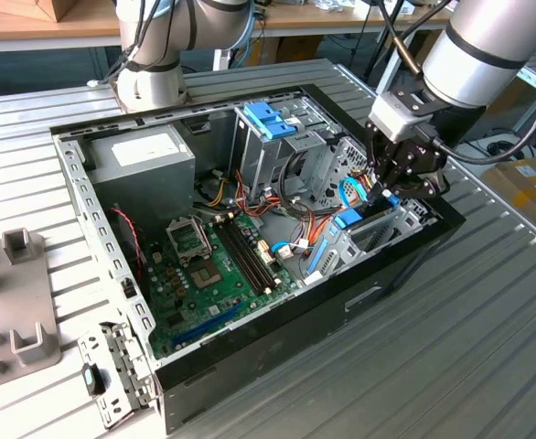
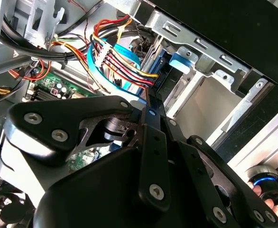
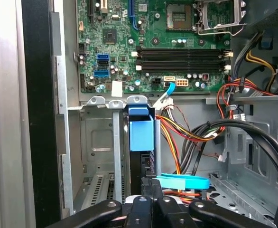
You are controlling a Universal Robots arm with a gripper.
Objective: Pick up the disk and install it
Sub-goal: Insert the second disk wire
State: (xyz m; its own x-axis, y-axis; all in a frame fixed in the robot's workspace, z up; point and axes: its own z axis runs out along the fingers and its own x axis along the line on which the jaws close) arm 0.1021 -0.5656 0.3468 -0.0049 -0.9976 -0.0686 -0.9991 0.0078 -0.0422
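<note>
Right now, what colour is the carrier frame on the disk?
Blue; the disk sits upright in its bay, showing best in the first wrist view.

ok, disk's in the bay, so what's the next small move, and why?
Probably a short, gentle press along the slot. The disk stands inside the metal drive bay, with the pincer right at its edge. Whether it is fully seated does not show, so a light push would settle that.

Exterior view: high, looking down obliquely on the open computer case (image 1: 250,229) upon the tabletop (image 1: 487,347). Both wrist views: close inside, sharing the drive bay (image 3: 101,147) and cables (image 2: 115,61).
</note>
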